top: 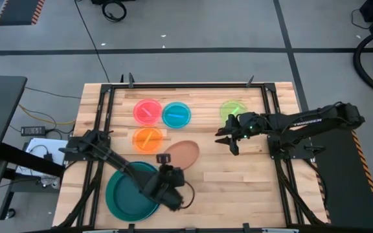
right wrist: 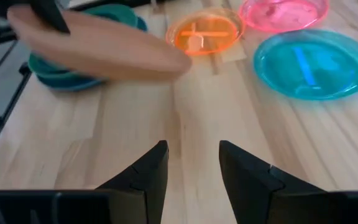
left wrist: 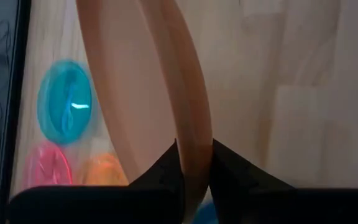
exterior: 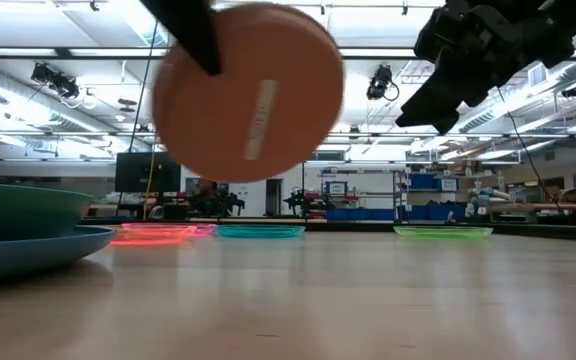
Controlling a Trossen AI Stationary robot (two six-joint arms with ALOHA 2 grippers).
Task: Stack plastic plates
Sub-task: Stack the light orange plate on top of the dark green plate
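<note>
My left gripper is shut on the terracotta-brown plate, which hangs in the air, tilted, over the table's middle; the low view shows its underside. To its near left lies a stack of teal and blue plates, dark teal on top. Pink, cyan, orange and lime green small plates lie flat on the far half of the table. My right gripper hovers open, right of the brown plate and just near of the green one. My left gripper pinches the brown plate's rim between its two fingers, one on each face. It grips the rim on the side toward the table's left. The plate is lifted clear of the table and stands steeply tilted.
A black frame runs along the table's far and side edges. Bare wood lies on the near right. The small plates sit close together on the far left half; the green one lies apart on the far right.
</note>
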